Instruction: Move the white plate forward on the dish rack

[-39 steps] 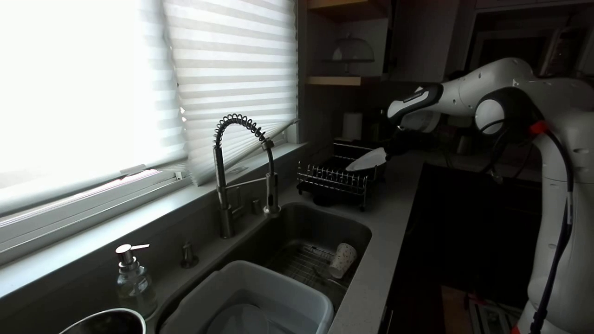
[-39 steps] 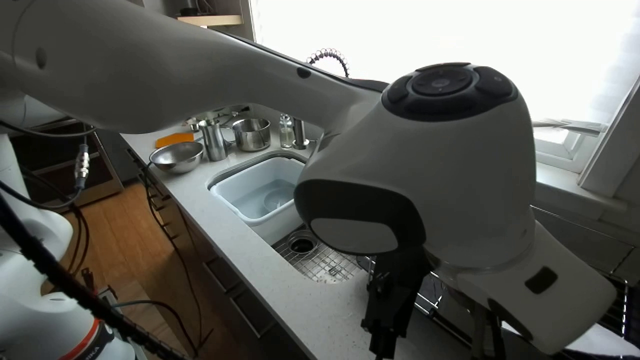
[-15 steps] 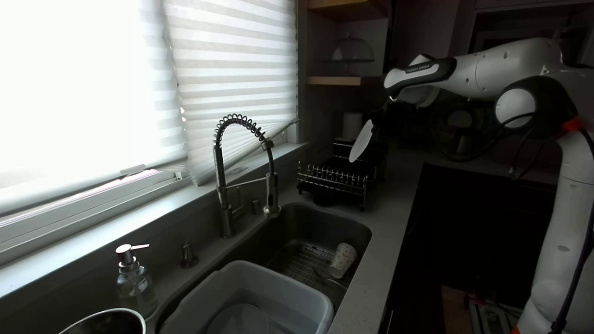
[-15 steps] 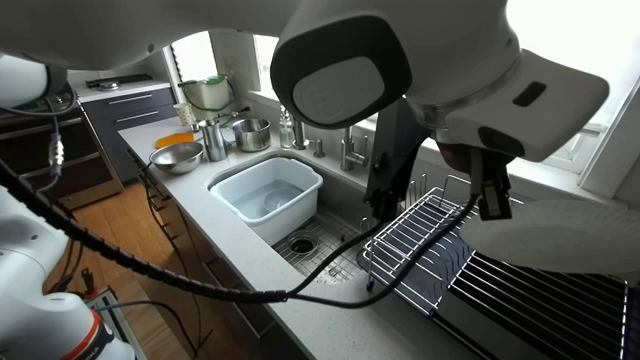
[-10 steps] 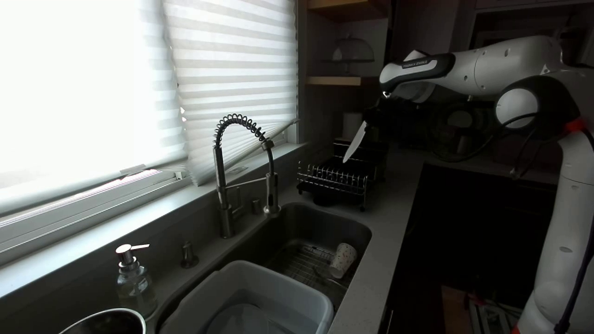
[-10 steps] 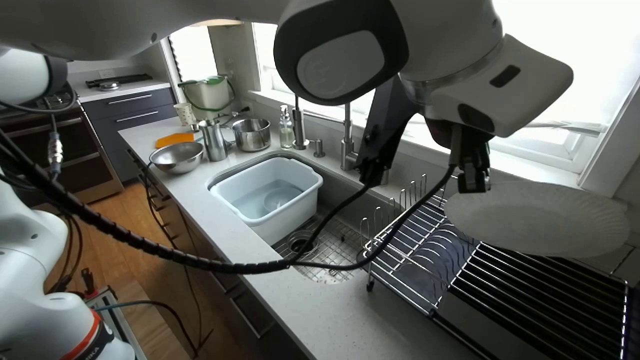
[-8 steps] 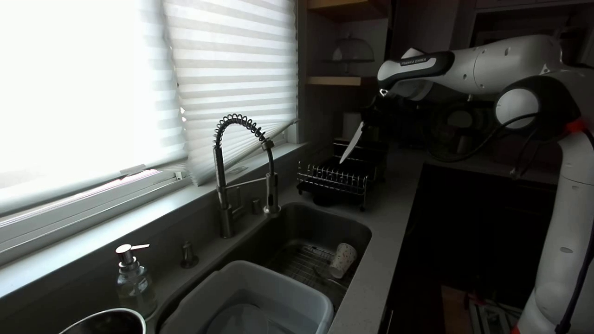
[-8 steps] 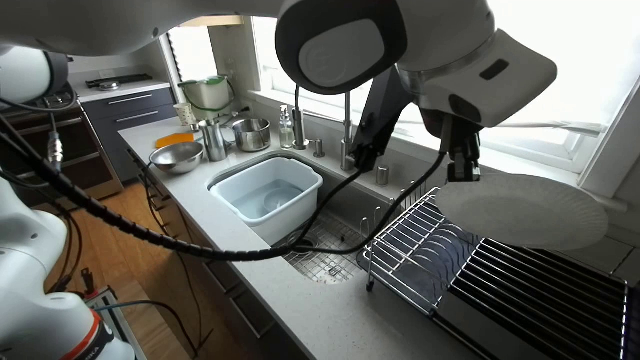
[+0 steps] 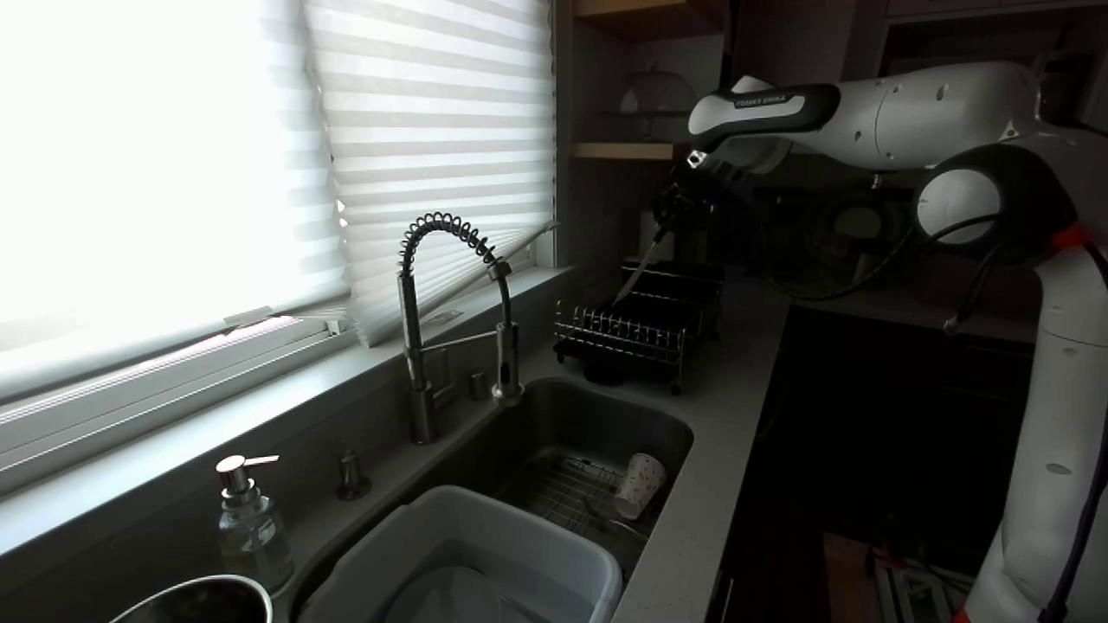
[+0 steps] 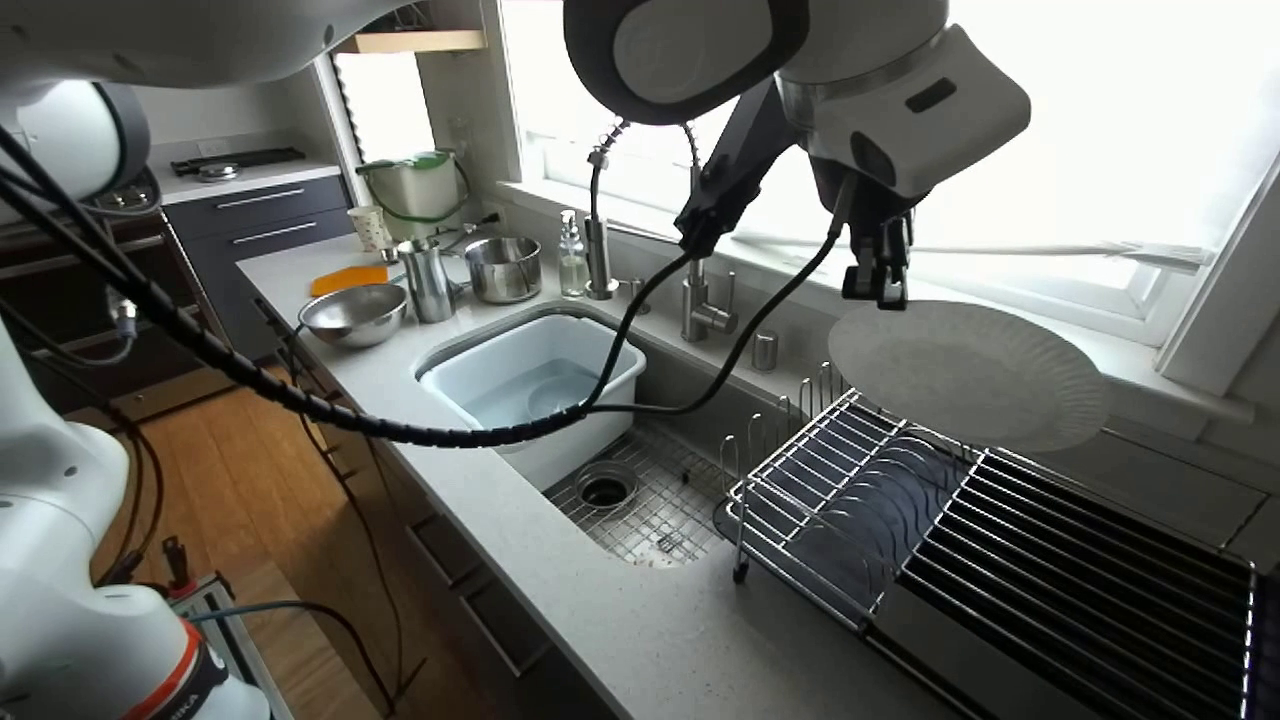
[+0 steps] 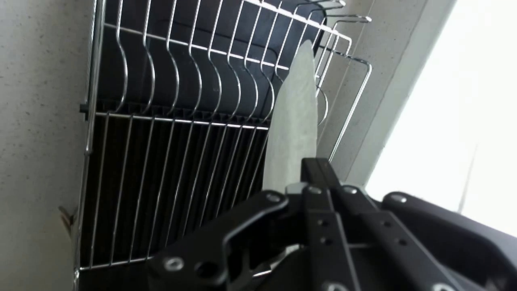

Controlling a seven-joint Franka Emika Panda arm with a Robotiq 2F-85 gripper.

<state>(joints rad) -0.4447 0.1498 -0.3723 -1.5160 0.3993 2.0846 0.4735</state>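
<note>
I see the white plate [image 10: 970, 372], thin and round with a faintly ridged rim, pinched in my end effector [image 11: 318, 162], tilted over the wire dish rack [image 10: 930, 535]; I can't tell whether they touch. The rack stands nearer the window-side edge of the counter [image 10: 640, 620].

wrist cam close over dish rack [image 11: 181, 121], facing down, both ext. views farther, sharing sink [image 9: 602, 428]

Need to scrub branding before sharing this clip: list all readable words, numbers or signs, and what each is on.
"FRANKA EMIKA": on the arm's wrist link, in an exterior view; small, slightly blurred.
Lettering on the dark band of the arm's base: partly cut off at the picture's bottom edge, too small to read fully.
Nothing else legible.
</note>
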